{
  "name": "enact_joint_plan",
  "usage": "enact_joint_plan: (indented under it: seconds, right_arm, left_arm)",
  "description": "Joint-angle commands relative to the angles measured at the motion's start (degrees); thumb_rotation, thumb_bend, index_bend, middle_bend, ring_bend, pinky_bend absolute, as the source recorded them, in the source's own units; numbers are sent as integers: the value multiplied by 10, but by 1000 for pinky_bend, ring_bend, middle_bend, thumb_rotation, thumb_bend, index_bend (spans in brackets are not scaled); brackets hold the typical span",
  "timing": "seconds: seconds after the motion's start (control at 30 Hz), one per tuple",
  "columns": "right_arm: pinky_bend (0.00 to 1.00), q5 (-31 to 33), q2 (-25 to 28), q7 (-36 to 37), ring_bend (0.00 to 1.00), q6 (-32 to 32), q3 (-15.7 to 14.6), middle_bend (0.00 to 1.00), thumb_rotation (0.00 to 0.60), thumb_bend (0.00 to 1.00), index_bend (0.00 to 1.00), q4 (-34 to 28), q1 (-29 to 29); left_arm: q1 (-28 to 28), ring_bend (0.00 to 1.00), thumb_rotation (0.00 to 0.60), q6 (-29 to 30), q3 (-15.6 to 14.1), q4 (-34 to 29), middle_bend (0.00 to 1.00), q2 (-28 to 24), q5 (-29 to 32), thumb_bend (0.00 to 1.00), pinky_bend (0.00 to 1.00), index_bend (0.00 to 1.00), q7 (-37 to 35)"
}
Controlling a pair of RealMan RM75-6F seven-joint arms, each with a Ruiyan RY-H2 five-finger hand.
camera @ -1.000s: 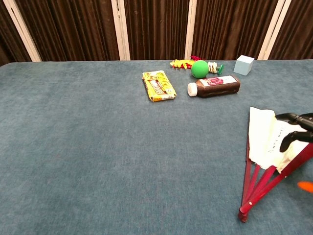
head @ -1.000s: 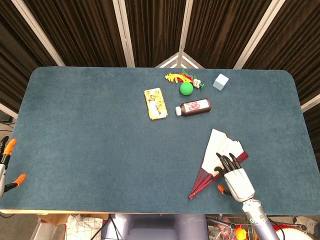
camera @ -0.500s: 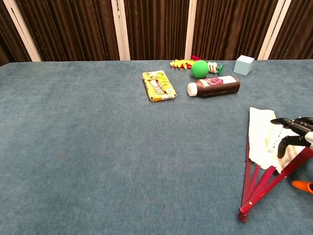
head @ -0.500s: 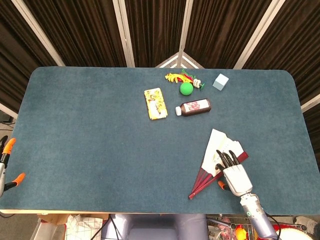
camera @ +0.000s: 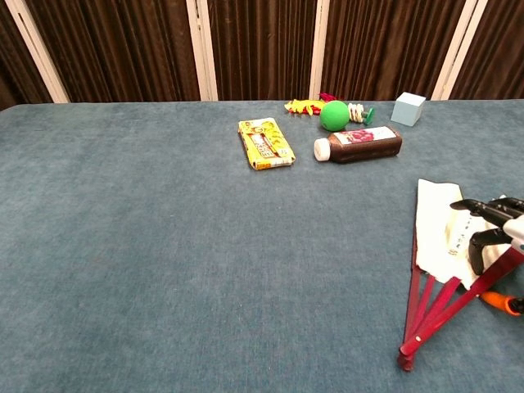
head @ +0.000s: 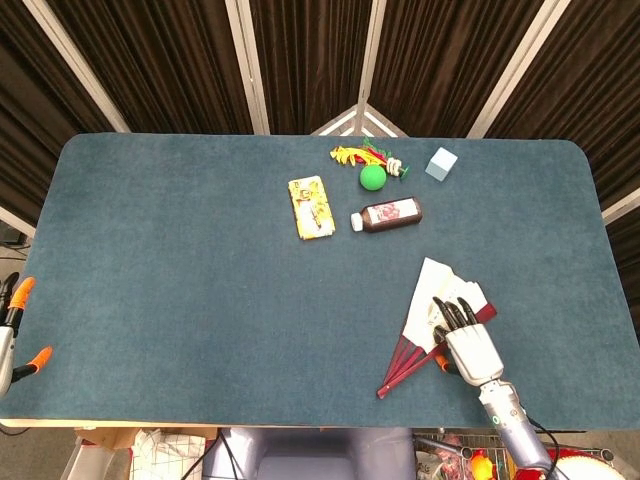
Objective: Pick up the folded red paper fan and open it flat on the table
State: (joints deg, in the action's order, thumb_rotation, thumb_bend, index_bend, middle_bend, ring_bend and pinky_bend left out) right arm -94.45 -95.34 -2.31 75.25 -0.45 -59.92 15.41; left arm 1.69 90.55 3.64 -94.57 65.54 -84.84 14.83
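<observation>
While the red paper fan (head: 432, 322) lies partly open near the desk's (head: 200, 290) front right edge, the right hand (head: 466, 340) closes its fingers on it to grip it; a hard push could rip the paper

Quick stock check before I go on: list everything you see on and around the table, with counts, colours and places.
fan: 1, red ribs with white paper, partly open, near right of table
bottle: 1, dark brown with white cap, lying down, far centre
ball: 1, green, behind the bottle
toy: 1, yellow and red, far edge by the ball
cube: 1, pale blue, far right
packet: 1, yellow, left of the bottle
table: 1, blue-grey cloth top
right hand: 1, white with black fingers, over the fan's paper
left hand: 1, orange tips, off the table's left edge
</observation>
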Motion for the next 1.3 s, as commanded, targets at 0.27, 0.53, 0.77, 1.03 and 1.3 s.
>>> enact_joint_plan:
  seconds: [0.27,0.53,0.77,1.03,1.3]
  right_arm:
    - [102,-1,-2,9,155,14,2,103,600,340,521,8,5]
    - [113,1,1,14,160,14,1,107,600,348,528,5,9]
    - [142,-7,0,29,188,31,3,170,600,400,692,8,15]
    - [146,-17,9,23,196,42,4,174,600,406,741,2,23]
    - [146,-32,39,21,202,82,26,175,600,407,741,-23,40]
  left_arm:
    - [-2,0,600,6,-2,-1,0,0,-6,132,0,32,2]
    - [-3,0,600,6,-3,-2,0,1,-7,132,0,33,6]
    - [-3,0,600,7,-2,-2,0,1,-6,132,0,34,6]
    - [-4,0,600,8,-2,-2,0,-2,-7,132,0,34,-1]
    - [-3,0,600,4,-1,-2,0,-2,-3,132,0,35,-3]
